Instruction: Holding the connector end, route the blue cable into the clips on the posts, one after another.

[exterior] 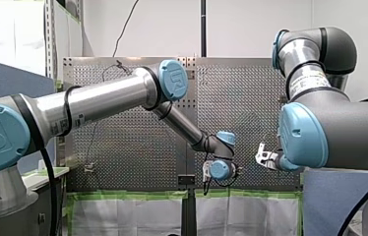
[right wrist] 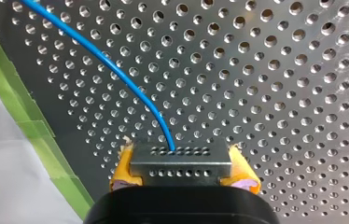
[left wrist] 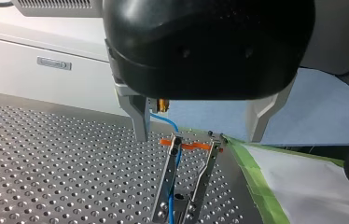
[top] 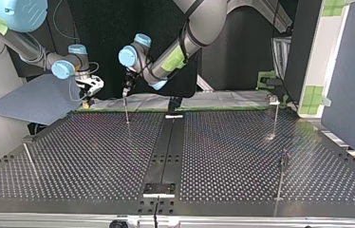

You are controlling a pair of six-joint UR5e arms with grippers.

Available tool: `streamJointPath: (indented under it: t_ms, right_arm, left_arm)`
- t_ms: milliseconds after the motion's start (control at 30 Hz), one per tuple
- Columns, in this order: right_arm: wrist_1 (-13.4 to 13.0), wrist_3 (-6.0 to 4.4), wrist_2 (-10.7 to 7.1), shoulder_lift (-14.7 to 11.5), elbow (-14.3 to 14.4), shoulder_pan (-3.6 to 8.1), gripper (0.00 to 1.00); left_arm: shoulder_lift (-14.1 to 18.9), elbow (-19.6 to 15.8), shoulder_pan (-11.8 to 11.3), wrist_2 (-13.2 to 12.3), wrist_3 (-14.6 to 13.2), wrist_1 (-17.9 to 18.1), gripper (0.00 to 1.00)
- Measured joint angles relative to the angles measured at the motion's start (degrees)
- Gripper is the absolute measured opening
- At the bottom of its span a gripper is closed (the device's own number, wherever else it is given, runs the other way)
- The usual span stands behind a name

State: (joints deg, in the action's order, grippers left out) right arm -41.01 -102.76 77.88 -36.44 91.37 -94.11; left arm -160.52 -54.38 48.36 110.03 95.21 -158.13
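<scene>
In the right wrist view my right gripper (right wrist: pixel 180 179) is shut, its yellow pads (right wrist: pixel 122 170) clamping a grey metal connector (right wrist: pixel 179 163). The blue cable (right wrist: pixel 112 70) leaves the connector and arcs away over the perforated table. In the left wrist view my left gripper (left wrist: pixel 199 139) stands open, with its metal fingers (left wrist: pixel 140 119) wide apart above a post's clip (left wrist: pixel 205 175). That clip has two metal prongs and an orange piece, and the blue cable (left wrist: pixel 176 161) runs down along one prong. In the top view my left gripper (top: pixel 126 89) hovers over a post (top: pixel 127 111), while my right gripper (top: pixel 90 89) is close beside it.
More thin posts stand on the perforated table (top: pixel 223 156): one at the top view's left (top: pixel 28 159) and two at its right (top: pixel 276 118), (top: pixel 281 178). Green tape (left wrist: pixel 256 179) edges the table, with white sheeting beyond it. A dark rail (top: pixel 168 142) runs down the middle.
</scene>
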Motion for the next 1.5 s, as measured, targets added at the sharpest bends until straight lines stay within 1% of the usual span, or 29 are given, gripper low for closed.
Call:
streamJointPath:
  t_ms: [500, 1033, 1500]
  right_arm:
    - [0.1, -0.08, 0.0, 0.0, 0.0, 0.27, 0.0]
    - [0.4, -0.09, 0.0, 0.0, 0.0, 0.21, 0.0]
    - [0.6, -0.09, 0.0, 0.0, 0.0, 0.17, 0.0]
  left_arm:
    - [0.0, 0.0, 0.2, 0.1, 0.1, -0.9, 1.0]
    - [0.0, 0.0, 0.4, 3.7, 0.2, -2.9, 1.0]
    - [0.0, 0.0, 0.5, 4.9, 0.2, -3.2, 1.0]
